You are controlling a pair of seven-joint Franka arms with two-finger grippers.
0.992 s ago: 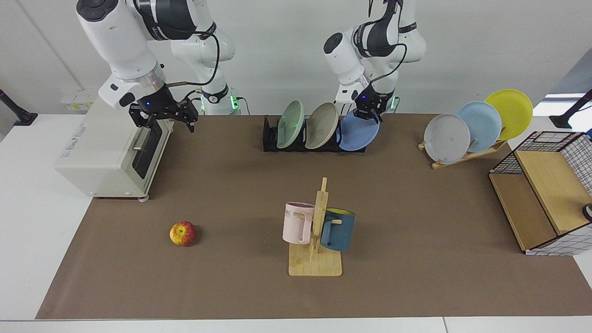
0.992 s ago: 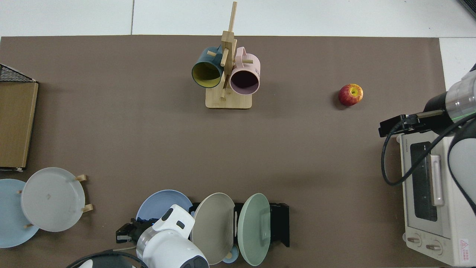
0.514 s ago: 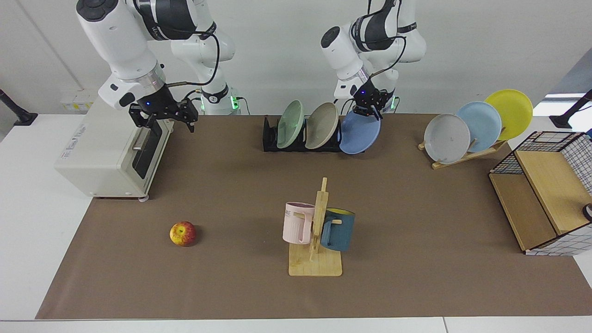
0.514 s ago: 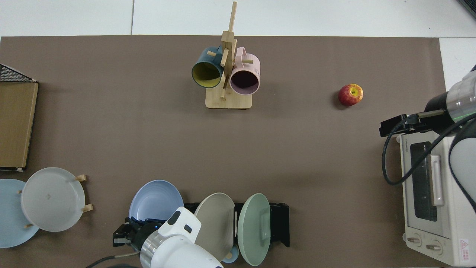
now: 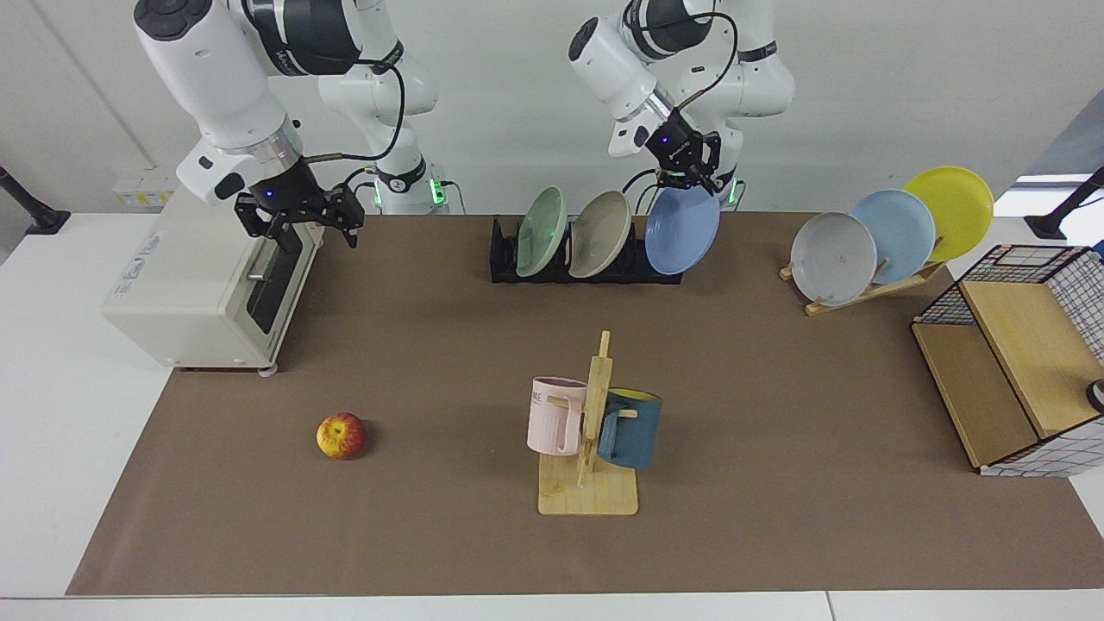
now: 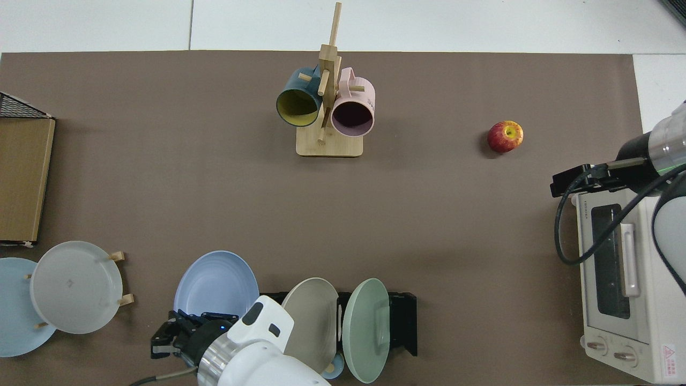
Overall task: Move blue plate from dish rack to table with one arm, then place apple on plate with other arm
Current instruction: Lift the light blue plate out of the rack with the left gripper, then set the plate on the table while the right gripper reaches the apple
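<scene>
The blue plate (image 5: 681,231) (image 6: 217,283) hangs tilted on edge just above the right end of the black dish rack (image 5: 504,259) (image 6: 404,321). My left gripper (image 5: 690,181) (image 6: 206,317) is shut on the plate's top rim. The red and yellow apple (image 5: 341,435) (image 6: 505,136) lies on the brown mat of the table (image 5: 776,388), far from the plate. My right gripper (image 5: 297,220) (image 6: 571,182) waits open above the toaster oven's front corner, holding nothing.
A green plate (image 5: 542,231) and a beige plate (image 5: 601,233) stand in the rack. A mug tree (image 5: 591,431) holds a pink and a dark blue mug mid-table. A wooden stand (image 5: 871,289) bears grey, sky-blue and yellow plates. Toaster oven (image 5: 198,285) and wire-sided shelf (image 5: 1009,362) flank the mat.
My left gripper has risen with the blue plate, lifting it out of the rack's end slot and slightly away from the other plates. The right arm barely moved.
</scene>
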